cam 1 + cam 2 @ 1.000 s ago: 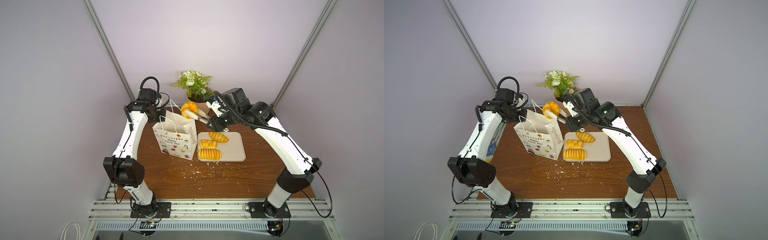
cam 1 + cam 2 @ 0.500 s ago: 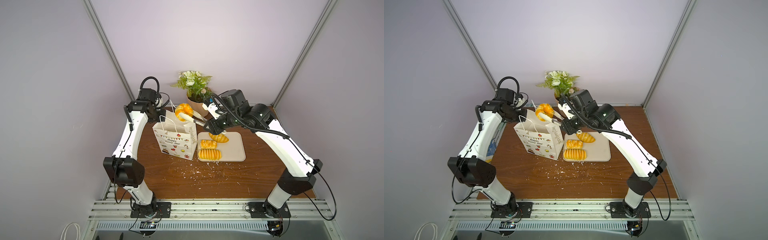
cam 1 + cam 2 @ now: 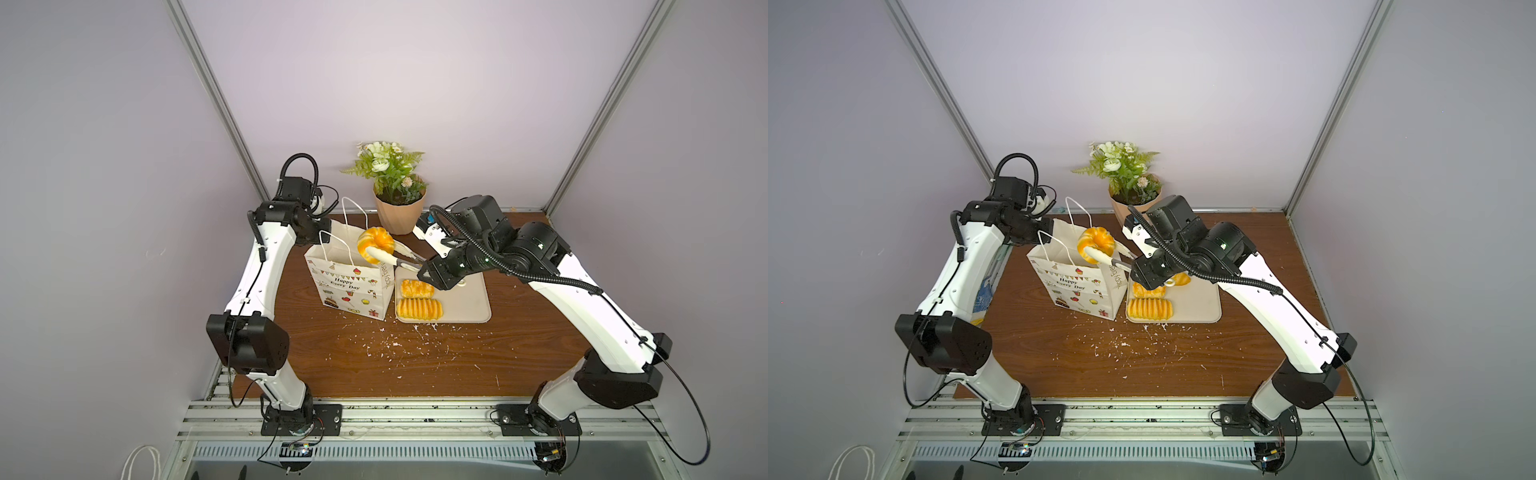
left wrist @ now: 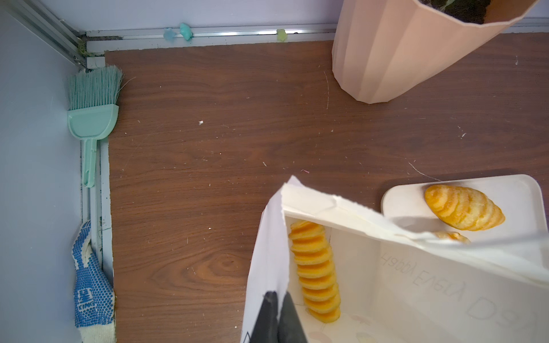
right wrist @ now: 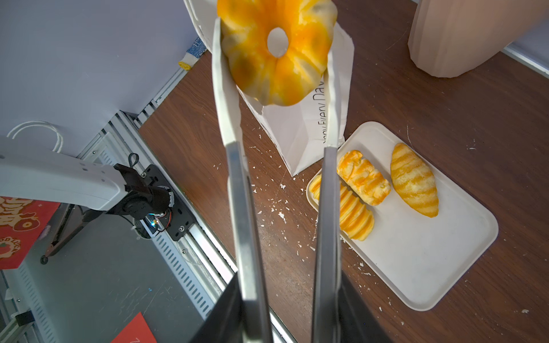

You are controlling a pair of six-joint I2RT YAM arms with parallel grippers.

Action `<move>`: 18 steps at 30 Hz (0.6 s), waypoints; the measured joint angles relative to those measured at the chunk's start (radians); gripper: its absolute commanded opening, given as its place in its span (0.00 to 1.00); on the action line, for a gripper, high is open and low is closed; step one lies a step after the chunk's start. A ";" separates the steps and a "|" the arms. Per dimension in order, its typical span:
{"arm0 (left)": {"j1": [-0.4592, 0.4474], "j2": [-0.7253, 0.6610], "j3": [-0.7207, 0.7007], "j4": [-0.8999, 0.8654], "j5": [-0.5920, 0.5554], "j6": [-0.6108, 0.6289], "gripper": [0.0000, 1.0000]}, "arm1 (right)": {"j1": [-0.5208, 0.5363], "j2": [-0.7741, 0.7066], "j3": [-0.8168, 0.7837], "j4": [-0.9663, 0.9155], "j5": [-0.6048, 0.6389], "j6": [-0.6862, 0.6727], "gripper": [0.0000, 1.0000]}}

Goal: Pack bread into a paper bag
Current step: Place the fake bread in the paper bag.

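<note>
My right gripper is shut on metal tongs, whose white tips pinch a ring bread above the open mouth of the white paper bag. At the bag's left rim my left gripper is shut on the paper edge and holds it open. One ridged loaf lies inside the bag. On the beige tray lie a ridged loaf, a braided bun and a croissant.
A peach flowerpot with a plant stands behind the bag and tray. White crumbs litter the wooden table in front. A mint brush and a blue glove lie along the left wall.
My right arm has carried the ring in the tongs toward the front and lower, over the right part of the bag's mouth. The left arm and bag have stayed put.
</note>
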 measured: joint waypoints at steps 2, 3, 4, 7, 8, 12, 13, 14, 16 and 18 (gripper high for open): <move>0.000 0.000 0.000 0.000 0.000 0.000 0.07 | 0.004 0.003 0.000 0.006 0.000 0.000 0.26; 0.000 0.000 0.000 0.000 0.000 0.000 0.07 | 0.005 0.006 0.000 0.010 0.001 -0.001 0.26; 0.000 0.000 0.000 0.000 0.000 0.000 0.07 | 0.006 0.009 0.000 0.013 0.001 -0.002 0.26; 0.000 0.000 0.000 0.000 0.002 0.000 0.07 | 0.010 0.039 0.014 0.022 0.000 -0.008 0.26; 0.000 0.000 0.000 0.000 0.003 0.000 0.07 | 0.011 0.058 0.031 0.022 0.000 -0.011 0.26; 0.000 -0.001 0.000 0.000 0.003 0.000 0.07 | 0.013 0.147 0.113 0.032 0.000 -0.032 0.26; 0.000 -0.002 -0.001 0.000 0.003 0.000 0.07 | 0.013 0.161 0.124 0.035 0.001 -0.038 0.26; 0.000 -0.003 -0.001 0.000 0.003 0.000 0.07 | 0.013 0.174 0.134 0.040 0.001 -0.045 0.25; 0.000 -0.006 -0.001 0.000 0.003 0.000 0.07 | 0.013 0.192 0.144 0.047 0.004 -0.057 0.25; 0.000 -0.008 -0.003 0.000 0.003 0.000 0.07 | 0.013 0.204 0.158 0.048 0.011 -0.068 0.25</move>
